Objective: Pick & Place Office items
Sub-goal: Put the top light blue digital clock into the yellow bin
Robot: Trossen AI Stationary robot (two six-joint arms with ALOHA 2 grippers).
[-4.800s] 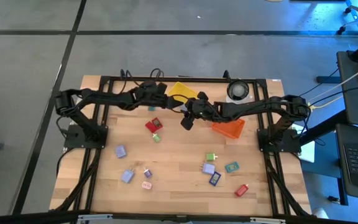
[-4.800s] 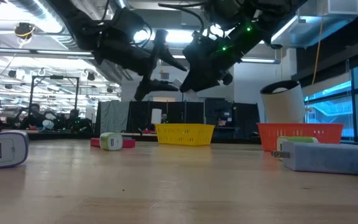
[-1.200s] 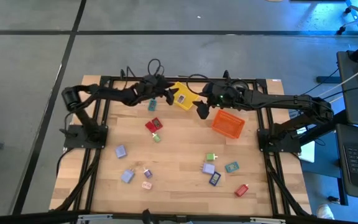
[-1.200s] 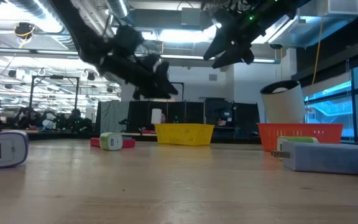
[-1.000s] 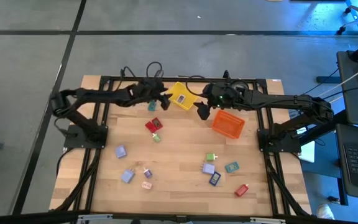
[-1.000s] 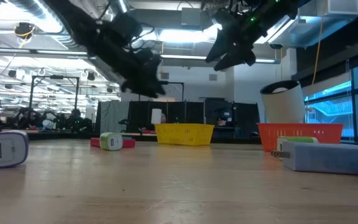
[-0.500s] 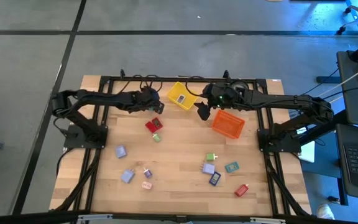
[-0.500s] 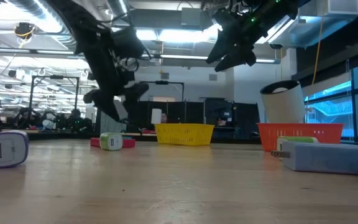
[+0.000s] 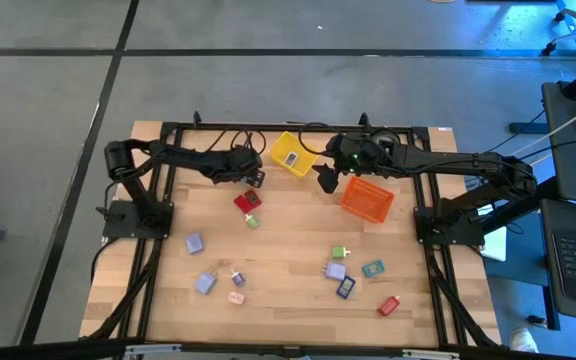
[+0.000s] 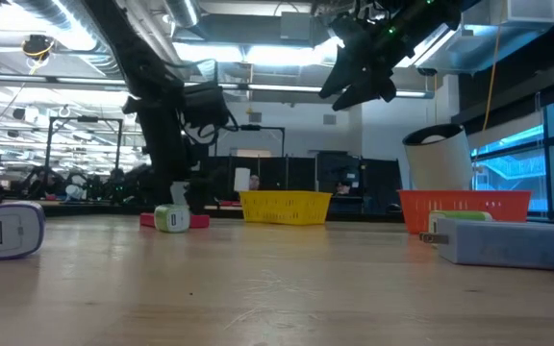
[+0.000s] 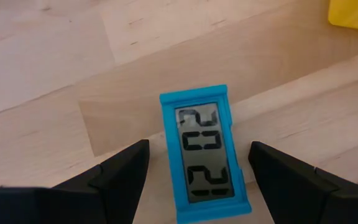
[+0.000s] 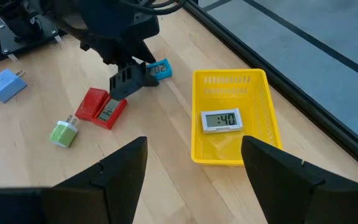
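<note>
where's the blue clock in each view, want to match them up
High view: not clear to see; the left gripper covers that spot.
Low view: not visible.
Left wrist view: blue clock lies flat on the wood, centred between the open fingers.
Right wrist view: blue clock just behind the left gripper.
Shared landmark: yellow bin.
</note>
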